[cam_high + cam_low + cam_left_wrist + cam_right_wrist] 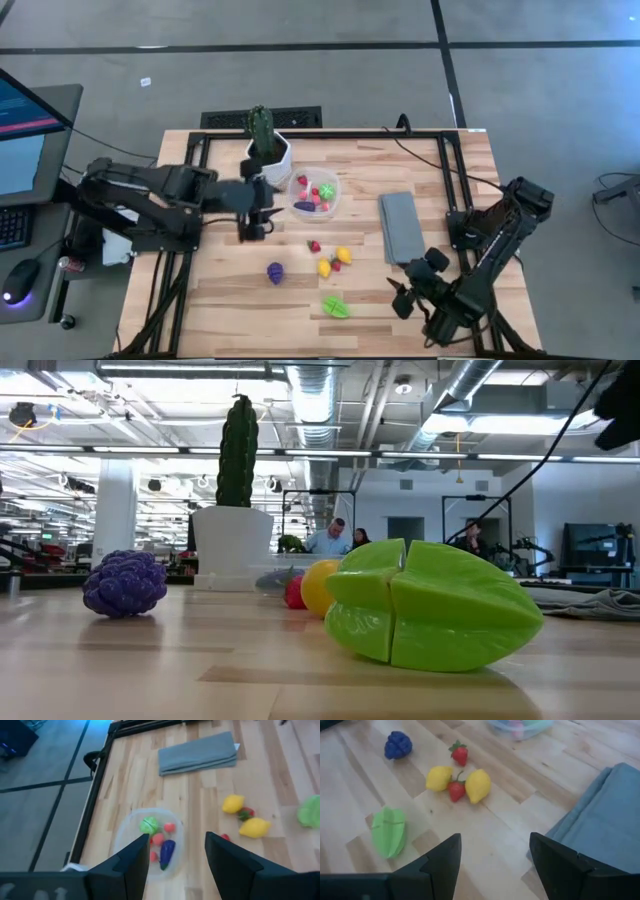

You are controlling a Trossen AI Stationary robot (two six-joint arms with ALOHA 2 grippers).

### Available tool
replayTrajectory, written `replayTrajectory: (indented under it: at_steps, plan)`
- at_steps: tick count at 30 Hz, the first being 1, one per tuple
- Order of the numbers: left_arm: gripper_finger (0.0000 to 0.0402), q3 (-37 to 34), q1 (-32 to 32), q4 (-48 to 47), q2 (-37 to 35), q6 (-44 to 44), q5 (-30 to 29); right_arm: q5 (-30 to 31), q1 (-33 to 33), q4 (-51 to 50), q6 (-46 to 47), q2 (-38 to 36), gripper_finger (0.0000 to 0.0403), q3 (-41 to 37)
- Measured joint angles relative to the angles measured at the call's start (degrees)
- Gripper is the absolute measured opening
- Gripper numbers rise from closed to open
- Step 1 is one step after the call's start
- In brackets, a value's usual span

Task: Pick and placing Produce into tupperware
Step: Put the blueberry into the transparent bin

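tupperware sitting at centre of the high view, just right of the white pot holding a cactus; inside it a green piece, small red pieces and a purple eggplant. left gripper hovering just left of the tupperware, fingers parted with a moderate gap, gripping nothing. loose produce lying on the table below centre: purple berry, lone strawberry, two lemons touching a second strawberry between them, green star fruit lowest in the frame. grey cloth lying right of centre, well apart from the tupperware. right gripper waiting at lower right, near the cloth's lower end, fingers spread moderately, empty. in the low view, star fruit filling the foreground, berry at left, people showing in the room behind.
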Motion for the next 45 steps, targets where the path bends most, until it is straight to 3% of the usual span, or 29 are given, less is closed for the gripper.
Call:
replayTrajectory:
  at_steps: [12,16,22,30,36,40,45]
  plan:
    - [0.0183,-0.1,-16.7,-12.4,-0.2,-19.5,-14.4,0.0,-4.6,0.9,-1.8,0.0,0.026,0.0]
    - [0.0183,-3.0,-21.1,-13.8,-0.7,-26.0,-18.1,0.0,-5.4,1.1,-2.0,0.0,0.026,0.0]
    - [0.0183,-11.7,-25.9,-11.0,-2.2,-36.4,-18.4,0.0,-5.9,1.8,-2.3,0.0,0.026,0.0]
    - [0.0183,-19.4,-30.8,-6.5,-2.4,-42.9,-18.3,0.0,-7.5,6.2,-7.6,0.0,0.026,0.0]
    - [0.0183,-24.5,-32.0,-3.0,-2.4,-41.5,-12.9,-0.1,-9.0,8.5,-11.5,0.0,0.026,0.0]
    - [0.0183,-26.5,-31.7,-2.7,-2.4,-30.4,-4.3,-0.3,-9.8,8.8,-13.2,0.0,0.026,0.0]
    - [0.0183,-26.5,-29.5,-3.3,-2.4,-13.4,0.2,-0.5,-10.2,9.8,-13.4,0.0,0.026,0.0]
